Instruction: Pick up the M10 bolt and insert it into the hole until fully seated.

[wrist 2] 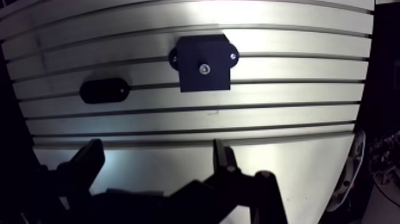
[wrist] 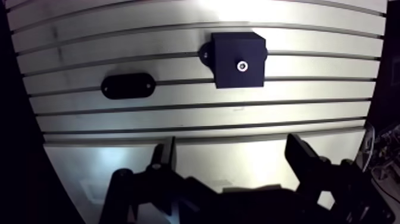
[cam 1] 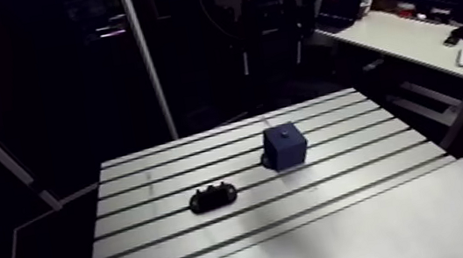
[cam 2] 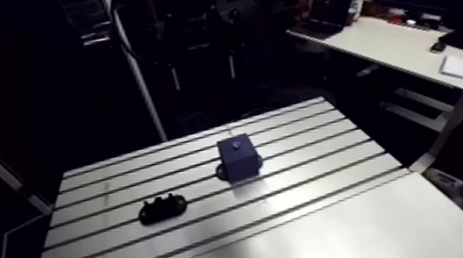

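Note:
A dark blue block [wrist: 238,59] stands on the slotted table [cam 1: 346,210], toward its far side. A small silver bolt head [wrist: 241,66] shows in the hole on the block's top face. A black oval holder [wrist: 128,86] lies flat on the table beside the block, and I cannot make out what is in it. In the wrist view my gripper [wrist: 231,149] hangs well above the table, back from the block over the smooth front part. Its fingers [wrist: 166,156] are wide apart with nothing between them. The arm view does not show the gripper.
The slots run across the table's far half, and the near half is a smooth plate [cam 1: 308,256]. The table drops off into darkness at its left edge [cam 1: 99,223] and its right edge [cam 1: 433,143].

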You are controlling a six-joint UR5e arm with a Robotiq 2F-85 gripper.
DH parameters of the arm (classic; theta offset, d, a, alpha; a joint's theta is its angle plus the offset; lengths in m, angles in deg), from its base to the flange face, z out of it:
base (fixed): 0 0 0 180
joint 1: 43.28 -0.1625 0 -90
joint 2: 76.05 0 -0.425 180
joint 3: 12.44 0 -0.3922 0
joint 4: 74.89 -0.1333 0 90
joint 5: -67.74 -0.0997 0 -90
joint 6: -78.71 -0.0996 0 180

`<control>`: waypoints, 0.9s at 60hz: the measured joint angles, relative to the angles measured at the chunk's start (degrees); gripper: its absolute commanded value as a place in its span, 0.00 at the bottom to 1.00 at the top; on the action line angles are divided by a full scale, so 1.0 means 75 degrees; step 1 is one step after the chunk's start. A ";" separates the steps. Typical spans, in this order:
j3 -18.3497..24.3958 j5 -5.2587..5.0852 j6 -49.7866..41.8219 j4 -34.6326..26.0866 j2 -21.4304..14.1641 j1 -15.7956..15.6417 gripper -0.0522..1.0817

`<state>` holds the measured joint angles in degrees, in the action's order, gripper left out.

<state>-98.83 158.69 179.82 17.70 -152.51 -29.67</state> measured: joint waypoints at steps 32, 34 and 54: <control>0.0313 0.0041 -0.0647 -0.0449 -0.0749 -0.1003 0.05; 0.0316 0.0064 -0.0691 -0.0477 -0.0806 -0.1053 0.05; 0.0149 0.0152 -0.0786 -0.0640 -0.1234 -0.1378 0.05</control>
<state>-97.71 159.83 173.92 12.90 -161.77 -40.01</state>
